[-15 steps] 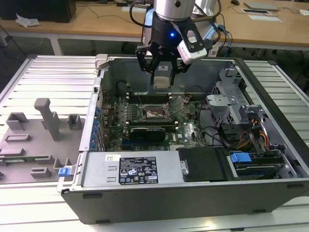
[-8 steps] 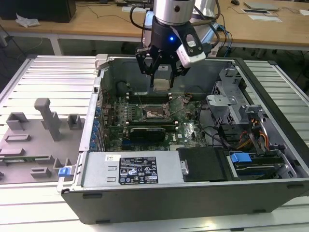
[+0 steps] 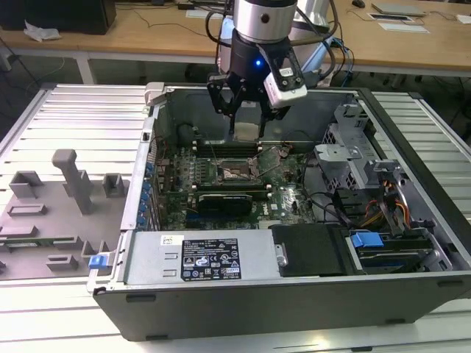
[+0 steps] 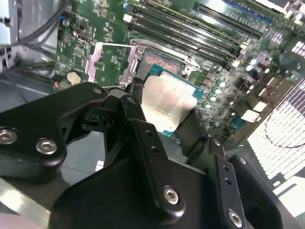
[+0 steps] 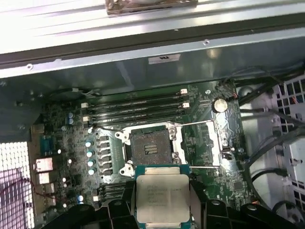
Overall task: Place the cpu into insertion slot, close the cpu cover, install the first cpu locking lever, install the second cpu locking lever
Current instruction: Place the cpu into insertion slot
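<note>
In the exterior view, my tool (image 3: 246, 118) hangs inside the open computer case (image 3: 412, 140), which sits on the ribbed worktop (image 3: 81, 110). Its fingers are clamped on the cpu (image 3: 246, 131), which shows as a pale square carried well above the motherboard (image 3: 287, 198). The insertion slot (image 3: 237, 173) is lower in this picture than the chip and a shade toward the exterior view's left. I judge that the chip is not yet over the slot. Its height above the board I cannot tell.

In the second wrist view, the cpu (image 4: 167, 102) sits between my two black fingers (image 4: 143, 138) with its silver top facing the camera. The insertion slot (image 4: 159, 61) is partly visible just beyond the chip's far edge. The cpu cover (image 4: 102, 62) is swung open to one side of it, so the pin field is bare.

In the first wrist view, the cpu (image 5: 162, 195) is gripped on two opposite edges. The insertion slot (image 5: 151, 145) lies just past its leading edge, between the chip and the long memory slots (image 5: 136, 107). The chip's sides look close to parallel with the socket frame and it sits a touch off the slot's centre line. To my eye the offset that matters runs straight ahead toward the memory slots, then down. The cpu cover (image 5: 202, 143) stands folded back beside the slot, clear of it.
</note>
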Motion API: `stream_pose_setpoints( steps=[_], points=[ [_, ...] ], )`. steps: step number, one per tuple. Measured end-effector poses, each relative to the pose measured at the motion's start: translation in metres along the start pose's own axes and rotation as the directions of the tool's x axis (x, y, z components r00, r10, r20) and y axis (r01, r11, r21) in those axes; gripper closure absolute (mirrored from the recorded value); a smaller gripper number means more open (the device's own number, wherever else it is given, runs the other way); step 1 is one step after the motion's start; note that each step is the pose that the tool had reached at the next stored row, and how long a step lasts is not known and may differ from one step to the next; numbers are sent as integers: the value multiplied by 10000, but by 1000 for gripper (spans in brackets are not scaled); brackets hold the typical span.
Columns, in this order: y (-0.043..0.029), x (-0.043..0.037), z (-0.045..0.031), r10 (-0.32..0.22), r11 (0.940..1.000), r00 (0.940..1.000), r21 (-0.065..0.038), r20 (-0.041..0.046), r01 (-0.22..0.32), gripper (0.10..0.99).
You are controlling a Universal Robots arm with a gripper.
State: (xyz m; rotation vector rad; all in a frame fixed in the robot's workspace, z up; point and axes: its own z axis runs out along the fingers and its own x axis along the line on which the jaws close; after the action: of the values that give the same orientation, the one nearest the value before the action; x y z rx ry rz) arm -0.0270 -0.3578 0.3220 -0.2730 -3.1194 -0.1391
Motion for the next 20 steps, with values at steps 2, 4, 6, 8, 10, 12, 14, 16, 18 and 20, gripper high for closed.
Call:
stream_pose_setpoints(
  steps=[2, 4, 6, 8, 10, 12, 14, 16, 18, 20],
  points=[
    [-1, 0, 16, 644, 9979, 9979, -12, 56, -644, 545],
    [-2, 0, 23, 959, 9954, 9954, -18, 84, -959, 545],
    [-3, 0, 30, 1309, 9914, 9913, -27, 114, -1309, 545],
    [-3, 0, 38, 1675, 9859, 9858, -38, 145, -1675, 545],
    [-4, -1, 46, 2028, 9792, 9791, -48, 176, -2027, 545],
    [-5, -1, 53, 2336, 9723, 9721, -59, 202, -2335, 545],
    [-5, -1, 62, 2778, 9606, 9603, -76, 239, -2777, 545],
    [-6, -1, 73, 3298, 9440, 9436, -99, 282, -3297, 545],
    [-7, -1, 78, 3577, 9338, 9333, -111, 305, -3575, 545],
    [-7, -1, 85, 3879, 9217, 9211, -126, 330, -3877, 545]
  ],
)
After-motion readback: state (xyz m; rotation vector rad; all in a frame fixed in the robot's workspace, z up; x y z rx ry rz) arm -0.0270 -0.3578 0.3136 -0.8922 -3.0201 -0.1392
